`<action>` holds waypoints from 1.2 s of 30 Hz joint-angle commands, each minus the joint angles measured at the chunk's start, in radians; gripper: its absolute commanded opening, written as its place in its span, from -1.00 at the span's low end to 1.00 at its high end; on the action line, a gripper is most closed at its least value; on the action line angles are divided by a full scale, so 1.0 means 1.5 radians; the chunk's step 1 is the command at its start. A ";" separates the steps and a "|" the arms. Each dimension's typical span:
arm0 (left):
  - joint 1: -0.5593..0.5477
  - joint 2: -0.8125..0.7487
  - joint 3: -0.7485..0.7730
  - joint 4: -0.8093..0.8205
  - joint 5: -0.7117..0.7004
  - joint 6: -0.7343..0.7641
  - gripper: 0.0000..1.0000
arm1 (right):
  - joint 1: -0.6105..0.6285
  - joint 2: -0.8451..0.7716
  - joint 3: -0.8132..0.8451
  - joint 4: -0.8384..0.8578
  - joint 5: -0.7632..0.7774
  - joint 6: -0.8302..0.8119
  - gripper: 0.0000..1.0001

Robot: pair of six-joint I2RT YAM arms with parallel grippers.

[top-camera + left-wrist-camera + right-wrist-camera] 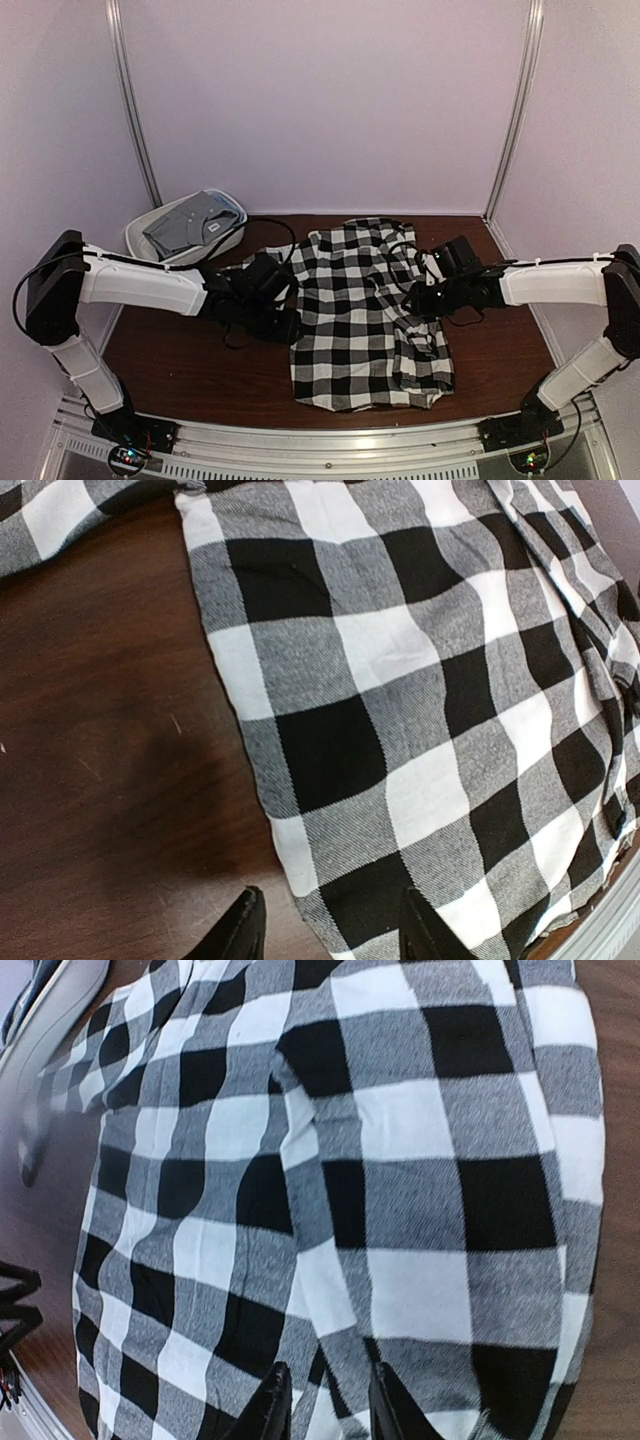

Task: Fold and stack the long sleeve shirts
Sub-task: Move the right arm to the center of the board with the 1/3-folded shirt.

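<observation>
Working on the black-and-white checked shirt (pixel 350 320), we are keeping it spread out on the brown table (pixel 100 740) between the two arms, because a clean fold needs the cloth lying smooth and within reach of both. Our left gripper (pixel 332 932) is hovering low at the shirt's left edge with its fingers spread. One fingertip is hanging over bare wood and the other over cloth, with the hem running between them and lying flat, so nothing is being held. We are reading that as the pose for closing on the edge and carrying it across the body of the shirt. Our right gripper (pixel 326 1405) is sitting over the opposite side, where the cloth is lying doubled over and rumpled. Its fingers are standing only a little apart, with a ridge of checked fabric running up just ahead of them. We cannot tell whether they are pinching that ridge or merely hanging above it. The grey shirt (pixel 185 228) is resting, apparently folded, in the white tub (pixel 138 240), well beyond the left fingers. We are judging that the checked shirt has to be folded before the two can be stacked.
</observation>
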 commanded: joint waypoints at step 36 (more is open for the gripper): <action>0.361 -0.255 -0.132 -0.008 -0.044 0.042 0.06 | 0.138 -0.057 -0.195 -0.011 0.132 0.134 -0.32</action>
